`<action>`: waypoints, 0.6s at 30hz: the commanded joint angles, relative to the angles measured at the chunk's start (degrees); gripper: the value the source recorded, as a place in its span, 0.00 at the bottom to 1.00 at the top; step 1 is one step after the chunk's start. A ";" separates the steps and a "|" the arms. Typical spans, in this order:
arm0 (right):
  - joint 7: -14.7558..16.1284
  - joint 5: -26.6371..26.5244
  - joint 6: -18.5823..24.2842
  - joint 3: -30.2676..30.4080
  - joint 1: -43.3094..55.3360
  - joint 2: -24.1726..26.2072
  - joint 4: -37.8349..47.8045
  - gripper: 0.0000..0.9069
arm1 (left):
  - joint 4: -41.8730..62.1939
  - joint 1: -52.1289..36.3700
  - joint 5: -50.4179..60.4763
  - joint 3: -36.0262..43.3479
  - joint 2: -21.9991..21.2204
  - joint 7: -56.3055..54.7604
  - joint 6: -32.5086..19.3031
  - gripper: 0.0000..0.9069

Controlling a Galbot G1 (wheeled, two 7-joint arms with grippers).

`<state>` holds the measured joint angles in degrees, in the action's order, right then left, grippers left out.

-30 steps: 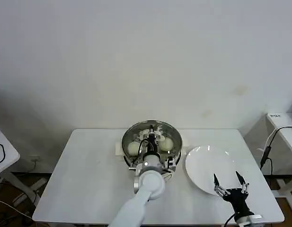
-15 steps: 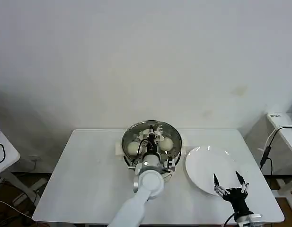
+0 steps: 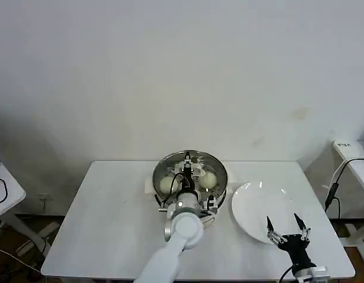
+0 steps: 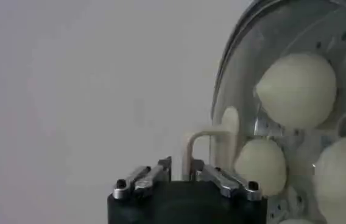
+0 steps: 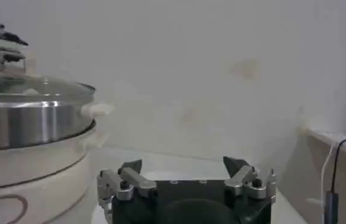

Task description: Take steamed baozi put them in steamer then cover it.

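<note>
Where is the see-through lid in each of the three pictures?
Head view: the cover sits on the steamer at the table's middle, under the left gripper.
Left wrist view: the cover is beyond the gripper, buns beneath the glass.
Right wrist view: the cover tops the steamer.
Shared landmark: the steamer's shiny steel wall.

Shiny steel steamer (image 5: 30, 125), clear glass cover (image 3: 190, 167), smooth matt baozi (image 4: 296, 90), perhaps glazed plate (image 3: 258, 213).
</note>
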<state>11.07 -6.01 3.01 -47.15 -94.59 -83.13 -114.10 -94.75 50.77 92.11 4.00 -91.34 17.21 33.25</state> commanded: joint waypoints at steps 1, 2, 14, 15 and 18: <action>0.01 0.02 0.12 -0.20 -0.10 0.09 0.02 1.00 | -3.73 1.78 -1.47 0.40 0.38 0.76 -0.05 1.00; 0.07 0.02 0.20 -0.32 -0.20 0.40 0.11 1.00 | -4.55 2.32 -1.57 0.55 0.60 0.76 -0.06 1.00; 0.06 -0.54 0.13 -1.61 -0.45 1.66 0.59 1.00 | -12.29 6.86 -3.56 0.31 3.38 1.22 -0.55 1.00; 0.05 -0.54 0.13 -1.61 -0.43 1.65 0.61 1.00 | -12.72 7.15 -4.04 0.27 3.49 1.21 -0.57 1.00; 0.02 -0.62 0.34 -1.59 -0.32 1.83 1.16 1.00 | -14.74 9.02 -4.92 0.15 4.25 0.93 -1.11 1.00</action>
<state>11.13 -6.48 3.20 -48.41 -95.01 -81.68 -113.42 -103.54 56.14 88.92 4.35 -88.36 18.32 32.65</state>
